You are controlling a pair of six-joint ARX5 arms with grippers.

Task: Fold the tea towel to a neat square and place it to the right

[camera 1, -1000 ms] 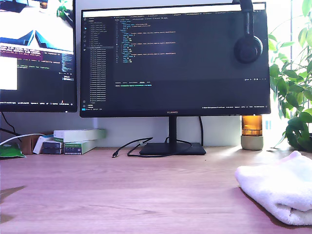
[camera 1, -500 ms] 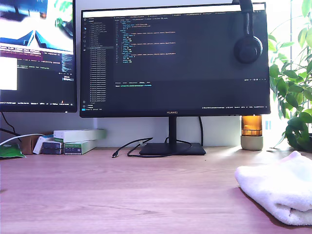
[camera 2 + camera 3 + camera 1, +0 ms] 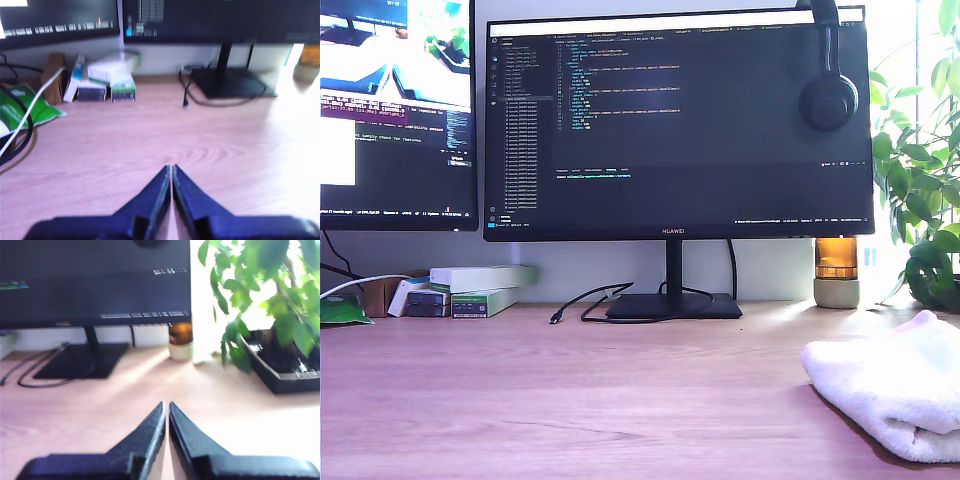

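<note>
The tea towel [image 3: 895, 395] lies folded in a thick white bundle on the wooden desk [image 3: 620, 400] at the exterior view's right, partly cut off by the frame edge. Neither arm shows in the exterior view. In the first wrist view my first gripper [image 3: 171, 169] is shut with nothing between its dark fingers, held above bare desk facing the boxes and monitor stand. My second gripper [image 3: 166, 405] is likewise shut and empty in the second wrist view, above bare desk facing the plant. The towel shows in neither wrist view.
Two monitors [image 3: 675, 120] stand at the back, with headphones [image 3: 828, 95] hung on one. A loose black cable [image 3: 585, 300], small boxes [image 3: 480, 288], an amber jar [image 3: 837, 270] and a potted plant [image 3: 920, 200] line the desk's far edge.
A dark shadow at the exterior view's lower left has gone from the desk. The image on the monitor at that view's left has shifted. The towel has not moved.
</note>
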